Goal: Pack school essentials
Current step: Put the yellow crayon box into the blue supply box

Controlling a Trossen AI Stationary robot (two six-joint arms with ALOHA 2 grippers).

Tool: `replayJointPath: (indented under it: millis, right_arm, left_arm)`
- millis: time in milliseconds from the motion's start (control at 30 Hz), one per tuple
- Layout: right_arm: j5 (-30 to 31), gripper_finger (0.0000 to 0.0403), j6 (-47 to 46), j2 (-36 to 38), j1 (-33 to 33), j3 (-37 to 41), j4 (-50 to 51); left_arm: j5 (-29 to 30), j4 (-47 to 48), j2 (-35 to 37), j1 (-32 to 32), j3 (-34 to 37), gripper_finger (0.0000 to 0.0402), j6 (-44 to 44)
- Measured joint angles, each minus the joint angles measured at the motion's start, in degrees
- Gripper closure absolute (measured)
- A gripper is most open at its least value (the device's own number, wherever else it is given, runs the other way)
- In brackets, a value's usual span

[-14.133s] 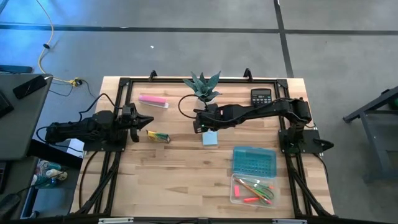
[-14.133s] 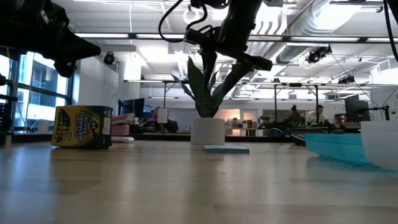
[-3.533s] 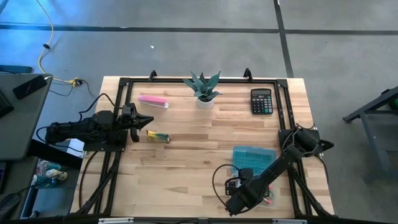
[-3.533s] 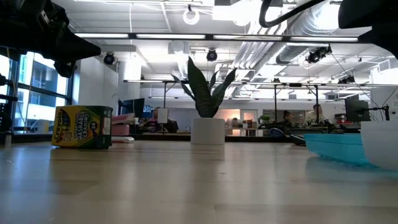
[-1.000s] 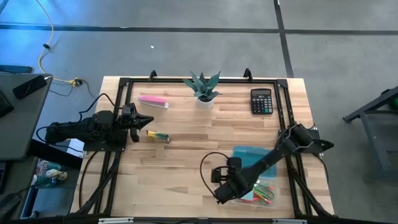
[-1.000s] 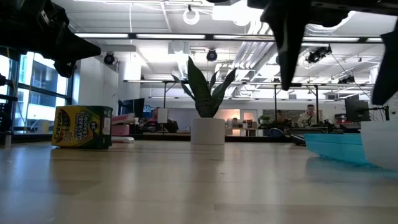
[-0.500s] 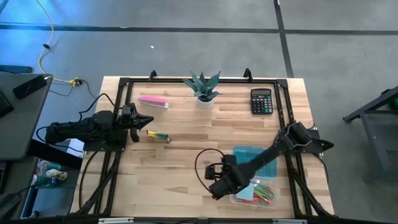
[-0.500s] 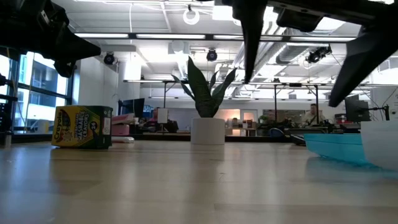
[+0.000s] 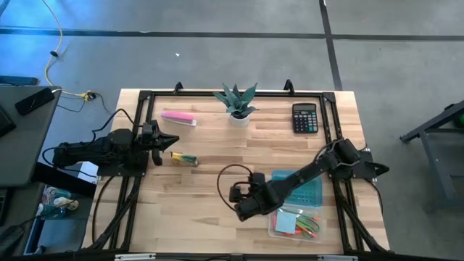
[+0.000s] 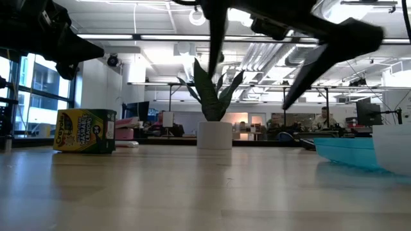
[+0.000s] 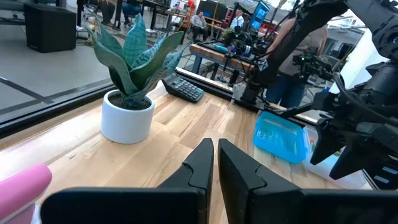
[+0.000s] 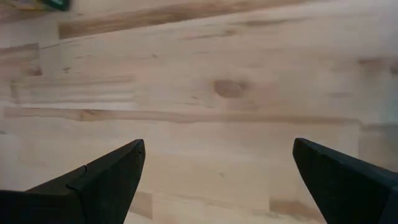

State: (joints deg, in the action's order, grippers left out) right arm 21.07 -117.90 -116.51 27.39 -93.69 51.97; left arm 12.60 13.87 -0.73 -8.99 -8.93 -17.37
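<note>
Right hand (image 9: 239, 205), fingers apart and empty, has left the box (image 9: 274, 230); crayon pack (image 9: 184, 159): light, stiff, grip across its narrow sides.

The right gripper (image 9: 240, 206) hangs wide open mid-table, while the left gripper (image 9: 172, 141) waits shut at the left side.

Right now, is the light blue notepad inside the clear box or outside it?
Inside: the high view shows the light blue notepad lying in the clear box beside the pens.
</note>
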Motion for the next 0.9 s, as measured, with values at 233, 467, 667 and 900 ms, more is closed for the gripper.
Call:
replayJointPath:
  millis: [233,467,667,900]
  right_arm:
    - [-0.01,0.0003,6.49,0.0,-2.85,0.0,-3.2]
    - [0.01,0.0003,12.26,0.0,-4.95,0.0,-6.39]
    - [0.01,0.0003,17.75,0.0,-6.92,0.0,-8.68]
    - [0.01,0.0003,23.04,0.0,-8.73,0.0,-11.11]
  left_arm:
    - [0.0,0.0,0.0,0.02,0.0,0.0386,0.0]
    - [0.0,0.0,0.0,0.02,-0.02,0.0386,0.0]
    - [0.0,0.0,0.0,0.01,0.0,0.0387,0.01]
    - [0.0,0.0,0.01,0.02,0.0,0.0387,0.0]
